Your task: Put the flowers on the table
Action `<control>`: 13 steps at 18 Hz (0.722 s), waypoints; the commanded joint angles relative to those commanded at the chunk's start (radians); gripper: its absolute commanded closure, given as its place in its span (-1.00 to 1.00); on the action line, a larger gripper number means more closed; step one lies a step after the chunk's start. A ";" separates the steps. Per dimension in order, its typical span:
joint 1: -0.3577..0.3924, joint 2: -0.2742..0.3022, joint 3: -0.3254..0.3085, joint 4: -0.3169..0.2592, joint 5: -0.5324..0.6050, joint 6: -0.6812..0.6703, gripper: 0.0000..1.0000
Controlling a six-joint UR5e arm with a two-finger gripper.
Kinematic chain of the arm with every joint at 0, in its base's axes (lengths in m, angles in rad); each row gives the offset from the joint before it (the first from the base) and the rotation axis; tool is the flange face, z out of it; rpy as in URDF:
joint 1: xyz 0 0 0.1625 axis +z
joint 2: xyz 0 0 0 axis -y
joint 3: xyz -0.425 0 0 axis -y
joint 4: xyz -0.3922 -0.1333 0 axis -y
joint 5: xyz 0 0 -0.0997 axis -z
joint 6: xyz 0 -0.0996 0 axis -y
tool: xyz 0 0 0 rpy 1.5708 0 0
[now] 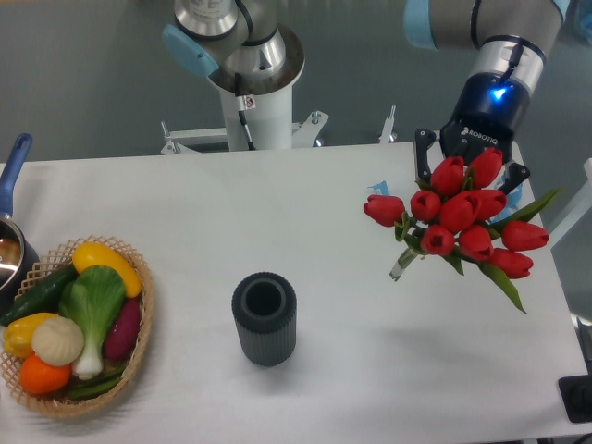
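The flowers (460, 215) are a bunch of red tulips with green leaves, at the right side of the table (305, 231). They hang tilted under my gripper (470, 172), with the stem ends (400, 269) pointing down-left well above the tabletop. The gripper is shut on the flowers; the blooms hide its fingertips and only the black finger links show on either side. The stem ends do not touch the table.
A dark ribbed cylinder (265, 318) stands open-topped at the table's middle front. A wicker basket (141, 338) of vegetables sits at the front left, with a pot with a blue handle (13, 171) behind it. The robot's white base (257, 106) stands behind the table.
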 joint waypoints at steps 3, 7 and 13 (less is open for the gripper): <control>0.000 0.009 0.002 0.002 0.066 0.003 0.31; -0.020 0.025 0.009 0.002 0.260 0.006 0.41; -0.084 0.017 0.000 -0.005 0.481 0.096 0.44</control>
